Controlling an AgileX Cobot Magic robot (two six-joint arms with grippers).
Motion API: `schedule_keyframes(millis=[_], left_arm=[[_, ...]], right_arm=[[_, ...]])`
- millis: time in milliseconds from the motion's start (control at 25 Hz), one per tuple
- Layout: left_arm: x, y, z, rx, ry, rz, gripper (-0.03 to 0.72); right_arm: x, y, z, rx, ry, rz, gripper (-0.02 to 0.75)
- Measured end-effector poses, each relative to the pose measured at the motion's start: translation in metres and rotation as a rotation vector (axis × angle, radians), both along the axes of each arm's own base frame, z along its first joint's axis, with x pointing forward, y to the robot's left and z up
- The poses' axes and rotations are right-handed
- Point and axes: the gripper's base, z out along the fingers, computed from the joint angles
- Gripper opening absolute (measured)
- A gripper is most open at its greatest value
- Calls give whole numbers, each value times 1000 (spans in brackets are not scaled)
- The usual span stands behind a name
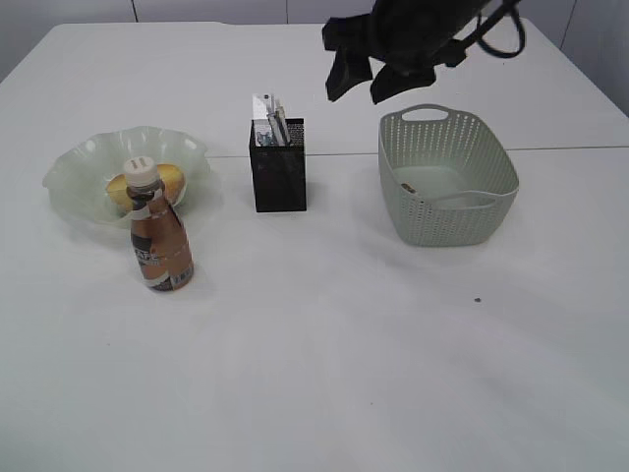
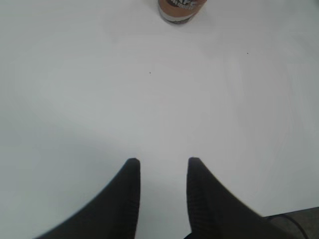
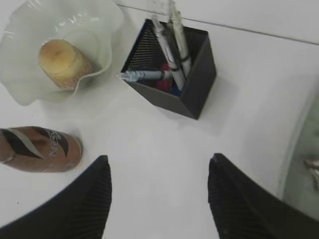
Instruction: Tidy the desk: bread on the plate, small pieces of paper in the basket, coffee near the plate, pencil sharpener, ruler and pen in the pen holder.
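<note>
Exterior view: pen holder (image 1: 277, 165) mid-desk (image 1: 324, 374), pens and ruler inside. Left of it, bread (image 1: 167, 180) on plate (image 1: 74, 172), coffee (image 1: 159, 236) just in front of plate. Basket (image 1: 447, 177) right. Right gripper (image 1: 362, 81) above, spread wide, empty. Left gripper (image 2: 162, 172) narrowly parted, empty.

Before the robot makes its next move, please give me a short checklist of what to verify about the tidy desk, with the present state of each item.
1. Bread lies on the plate: ok.
2. Coffee stands upright near the plate: ok.
3. Pens and ruler are in the pen holder: ok; sharpener inside: cannot tell.
4. Paper scraps are in the basket: cannot tell; only something small shows at its floor.
5. Right gripper is open and holds nothing: ok.
6. Left gripper is open over bare desk: ok.
</note>
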Motion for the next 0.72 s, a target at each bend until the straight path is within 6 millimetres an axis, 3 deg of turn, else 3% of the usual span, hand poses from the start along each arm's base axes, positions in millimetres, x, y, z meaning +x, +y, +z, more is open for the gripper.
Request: schedule_keyframes(millis=[200,440,600,720], left_arm=[[0,0,0,-2,0,0,239],[-1,1,1,7,-5,1,241],[-5,5,4,52,-34,0,243],[-14,10,10,100,-60,13,305]], right_arm=[[-22,-20,25,-148,68,-60,450],[-40,-40,13,-334,195,-72,450],[-68,-54,9,-401,229,-76,450],[-94,-67,4,-444,231,-88,450]])
